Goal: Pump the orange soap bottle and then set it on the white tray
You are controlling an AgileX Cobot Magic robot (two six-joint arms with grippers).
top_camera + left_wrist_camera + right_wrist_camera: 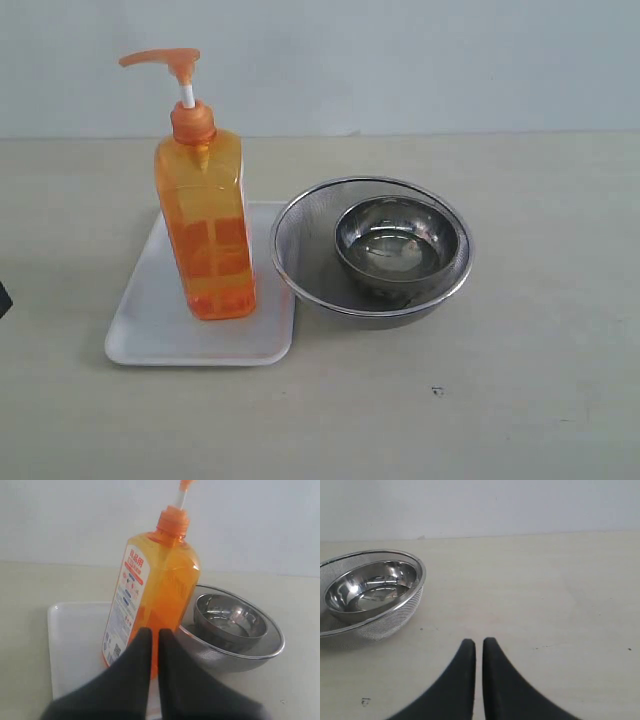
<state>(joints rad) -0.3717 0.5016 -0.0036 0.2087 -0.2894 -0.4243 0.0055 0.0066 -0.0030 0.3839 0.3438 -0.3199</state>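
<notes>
The left gripper [155,635] has its two black fingers pressed together with nothing between them. It faces the orange soap bottle [160,580] low on its body. The exterior view shows no gripper near the bottle, so the two are apart. The right gripper [479,642] is closed and empty as well, hanging over bare table [560,605], with the round mesh bowl [395,615] off to one side of it.

In the exterior view the bottle stands upright on the white tray [145,320], near the tray's middle and a little toward 3 o'clock. The mesh bowl sits just beside the tray at the bottle's 3 o'clock, and a smaller steel bowl [400,245] rests inside it.

The bottle's long axis is vertical, base flat on the tray and pump head at 12 o'clock. The head sits raised on its white stem, and its spout points to 9 o'clock, away from the bowls. The labelled side is turned toward the left wrist camera.

Judging by how things lie, the placing step looks complete, since the bottle is on the tray and nothing holds it. Whether it was pumped cannot be told from these frames. If pumping is outstanding, a closed gripper would need to come down onto the pump head along the vertical axis. That push would have to avoid tipping so tall and narrow a bottle.
</notes>
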